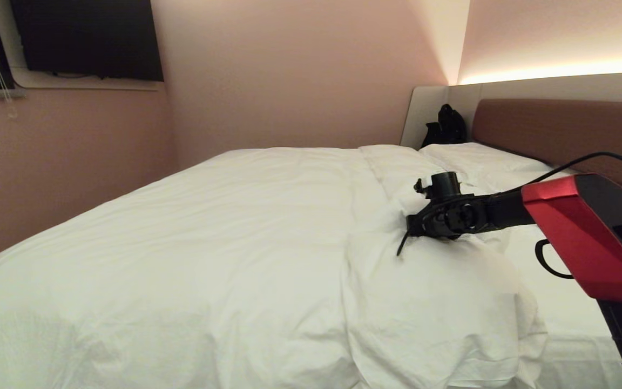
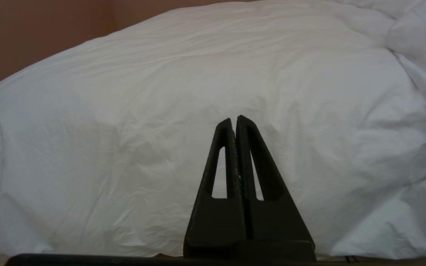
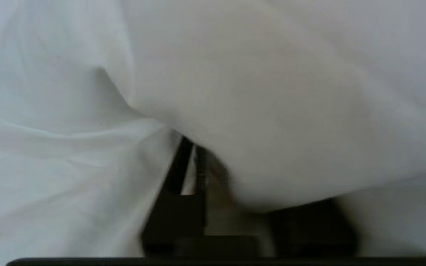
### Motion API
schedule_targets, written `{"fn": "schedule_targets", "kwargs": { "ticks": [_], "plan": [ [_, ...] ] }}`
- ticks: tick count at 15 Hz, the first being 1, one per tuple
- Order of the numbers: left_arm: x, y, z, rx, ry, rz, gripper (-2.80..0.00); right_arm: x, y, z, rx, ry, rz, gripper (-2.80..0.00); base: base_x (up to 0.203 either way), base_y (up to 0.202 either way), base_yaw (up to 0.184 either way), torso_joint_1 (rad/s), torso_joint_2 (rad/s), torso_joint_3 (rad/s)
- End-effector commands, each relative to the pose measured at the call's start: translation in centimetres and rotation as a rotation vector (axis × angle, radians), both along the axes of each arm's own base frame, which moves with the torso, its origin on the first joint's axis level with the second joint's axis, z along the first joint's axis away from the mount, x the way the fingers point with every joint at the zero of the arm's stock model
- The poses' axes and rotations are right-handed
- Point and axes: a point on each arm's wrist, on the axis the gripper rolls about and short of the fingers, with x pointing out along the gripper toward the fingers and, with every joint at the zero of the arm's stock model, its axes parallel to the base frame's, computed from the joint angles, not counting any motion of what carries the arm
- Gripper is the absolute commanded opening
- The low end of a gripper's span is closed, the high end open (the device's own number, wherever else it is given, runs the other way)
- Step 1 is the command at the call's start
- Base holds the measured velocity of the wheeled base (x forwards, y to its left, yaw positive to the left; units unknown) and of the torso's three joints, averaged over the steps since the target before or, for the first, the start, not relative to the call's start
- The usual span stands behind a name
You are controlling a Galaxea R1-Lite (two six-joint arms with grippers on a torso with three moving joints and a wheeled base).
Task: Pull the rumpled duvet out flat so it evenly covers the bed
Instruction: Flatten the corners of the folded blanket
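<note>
Left pincer [image 2: 236, 119] hangs low by the near side of the bed [image 1: 559, 127], tips pressed together on nothing, just short of the duvet [image 1: 208, 232] where it drapes over the edge.

Across the left and middle of the mattress the duvet lies fairly smooth. Further right it ends in a ridge and a thick heap, folded back on itself near the front corner. Beyond the heap a strip of bare sheet [image 1: 565, 319] shows, with the pillows [image 1: 478, 156] up by the headboard.

The right pincer [image 1: 409, 233] is sunk into the top of that heap. Cloth covers its tips, but they are parted, not clamped on a fold.

My worry is the grip. If the cloth is loose in it, a pull will come away with nothing and the heap will slump where it is. If the bite is deep, it may catch the sheet beneath and drag that too. A hard tug to the right could also skew the smooth side.
</note>
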Motion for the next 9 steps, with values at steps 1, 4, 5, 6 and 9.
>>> {"fn": "schedule_targets", "kwargs": {
  "ticks": [1,4,5,6,9],
  "plan": [
    [0.0,0.0,0.0,0.0,0.001,0.0,-2.8,-1.7,0.0,3.2,0.007,-0.036,0.003,0.0,0.0,0.0,0.0,0.0,0.0,0.0],
    [0.0,0.0,0.0,0.0,0.001,0.0,-2.8,-3.8,0.3,5.0,0.003,-0.026,0.02,0.0,0.0,0.0,0.0,0.0,0.0,0.0],
    [0.0,0.0,0.0,0.0,0.001,0.0,-2.8,-4.7,0.4,5.9,0.003,-0.02,0.025,0.0,0.0,0.0,0.0,0.0,0.0,0.0],
    [0.0,0.0,0.0,0.0,0.001,0.0,-2.8,-5.5,0.4,6.2,-0.001,0.003,0.029,0.0,0.0,0.0,0.0,0.0,0.0,0.0],
    [0.0,0.0,0.0,0.0,0.001,0.0,-2.8,-8.0,0.0,7.7,0.01,0.071,0.013,0.0,0.0,0.0,0.0,0.0,0.0,0.0]
  ]
}}
